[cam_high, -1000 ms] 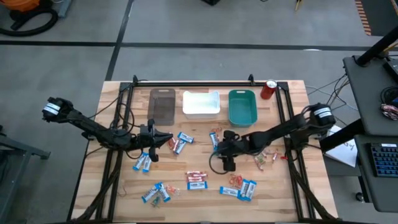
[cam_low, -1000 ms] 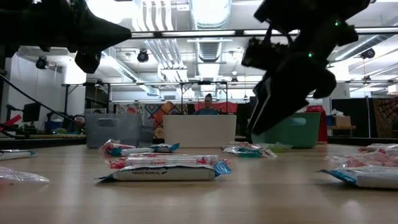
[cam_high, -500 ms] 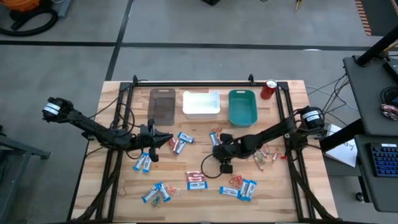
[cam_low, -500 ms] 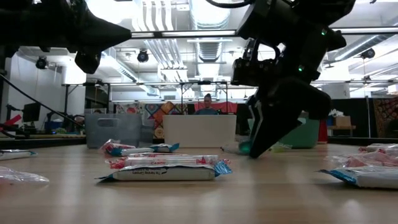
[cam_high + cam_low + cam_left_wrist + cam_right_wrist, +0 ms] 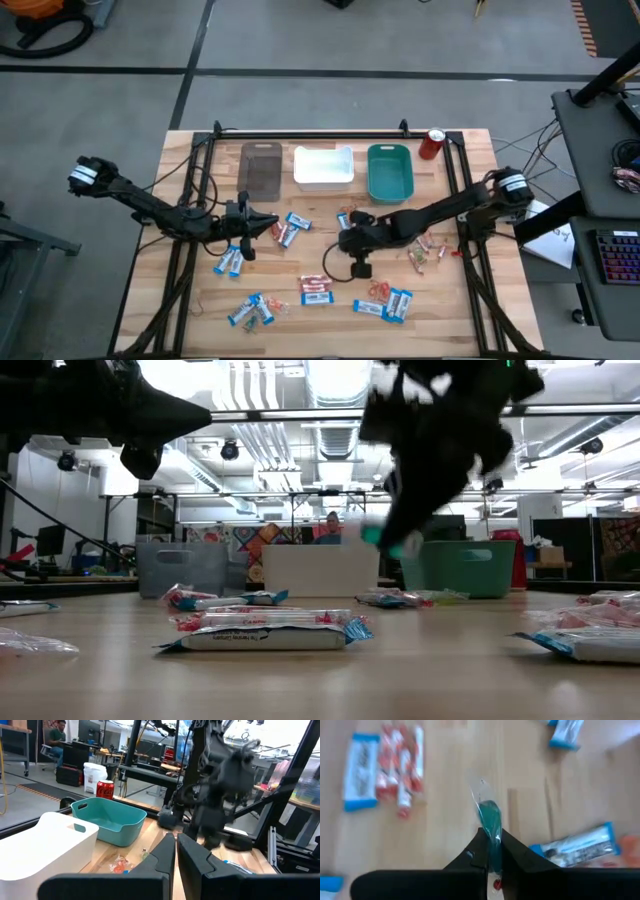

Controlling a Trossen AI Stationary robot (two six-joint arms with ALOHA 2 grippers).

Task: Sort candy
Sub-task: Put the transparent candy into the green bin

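Note:
Candy lies scattered over the wooden table: blue-and-white bars (image 5: 291, 228), red-and-white bars (image 5: 316, 290) and small orange-red pieces (image 5: 378, 291). My right gripper (image 5: 345, 241) hangs over the middle of the table, shut on a small green sweet in a clear wrapper (image 5: 489, 816), which also shows in the low view (image 5: 385, 540) above the tabletop. My left gripper (image 5: 272, 221) hovers left of centre, shut and holding nothing; its closed fingers (image 5: 176, 851) point toward the right arm. My right gripper pinches the green sweet's green body between its two fingertips. The fingers come from above, slanting down. The sweet sticks out past the fingertips, its free wrapper twist (image 5: 479, 789) leading, lifted clear of the table.
A grey bin (image 5: 261, 170), a white bin (image 5: 323, 167) and a teal bin (image 5: 390, 171) stand in a row at the far edge, with a red can (image 5: 432, 143) right of them. More candy lies near the right edge (image 5: 428, 250) and the near edge (image 5: 250, 310).
My right gripper has dropped to the table a little toward the left edge, shut on the green sweet and risen again. The sweet is now lifted clear of the tabletop.

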